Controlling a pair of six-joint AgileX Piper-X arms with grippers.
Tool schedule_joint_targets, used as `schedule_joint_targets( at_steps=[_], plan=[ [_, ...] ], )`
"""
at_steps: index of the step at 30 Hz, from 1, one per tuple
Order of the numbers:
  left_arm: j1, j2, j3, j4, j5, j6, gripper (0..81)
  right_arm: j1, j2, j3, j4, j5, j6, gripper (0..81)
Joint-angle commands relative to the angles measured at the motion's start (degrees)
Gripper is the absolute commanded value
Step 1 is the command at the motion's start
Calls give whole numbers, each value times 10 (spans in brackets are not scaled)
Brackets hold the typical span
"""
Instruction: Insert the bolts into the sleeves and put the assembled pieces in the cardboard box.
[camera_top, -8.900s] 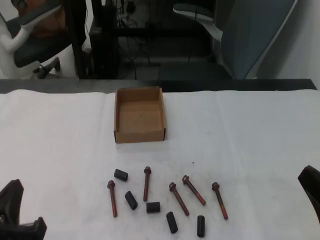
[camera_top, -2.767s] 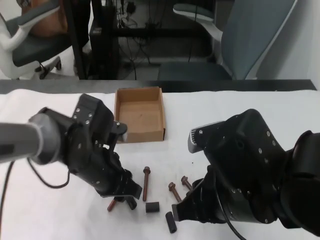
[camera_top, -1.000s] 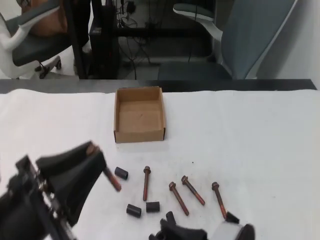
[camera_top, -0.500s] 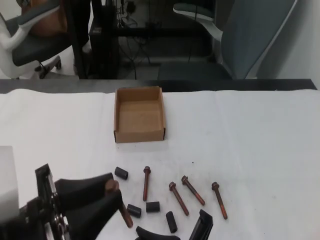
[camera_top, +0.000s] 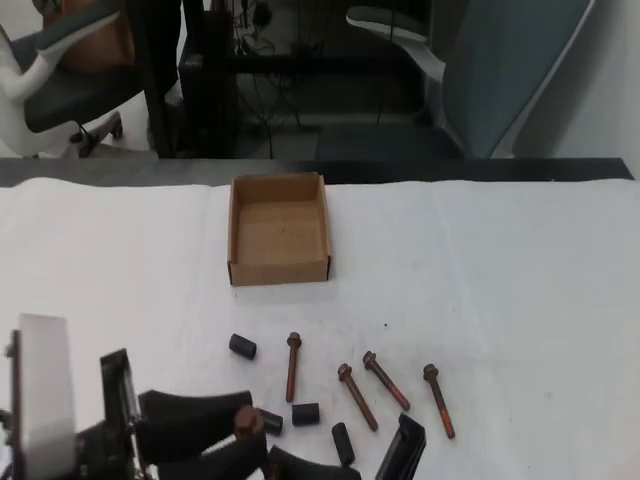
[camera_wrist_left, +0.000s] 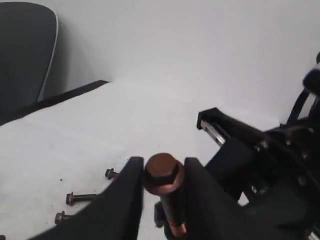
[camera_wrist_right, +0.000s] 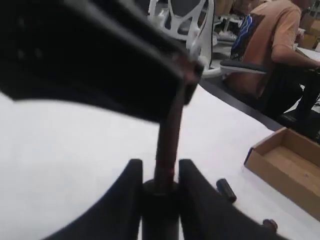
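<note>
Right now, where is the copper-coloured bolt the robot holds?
In the high view, the bolt sits in the left gripper at the bench's near edge, left of the loose bolts, its shank meeting the black sleeve in the right gripper.

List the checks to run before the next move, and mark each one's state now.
1. The left hand is shut on the bolt: ok.
2. The right hand is shut on the sleeve: ok.
3. The bolt's shank is in line with the sleeve: ok, it meets the sleeve's top.
4. The bolt is fully seated in the sleeve: cannot tell.
5. The cardboard box is upright, opening up: ok.
</note>
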Motion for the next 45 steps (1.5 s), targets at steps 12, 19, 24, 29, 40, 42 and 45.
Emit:
schedule_joint_targets(
  at_steps=[12,19,24,29,40,42,45],
  plan=[
    [-3,64,-1,-41,52,-2,56,-2,-3,-6,-100,16,-10,6],
    [-3,64,-1,-64,-15,-27,700,-14,-3,-6,-100,23,-18,6],
    [-3,60,-3,-76,-44,-40,700,-29,-3,-6,-91,72,-9,6],
    [-1,32,-3,-120,-67,-40,700,-85,-3,-8,-50,62,22,6],
    [-3,-43,-3,118,-90,-71,17,-311,43,-225,322,-177,51,6],
    [-7,-43,-3,140,-91,-61,17,-352,83,-283,361,-221,49,6],
    [-10,-43,-3,135,-89,-59,17,-407,151,-381,410,-269,42,6]
  ],
)
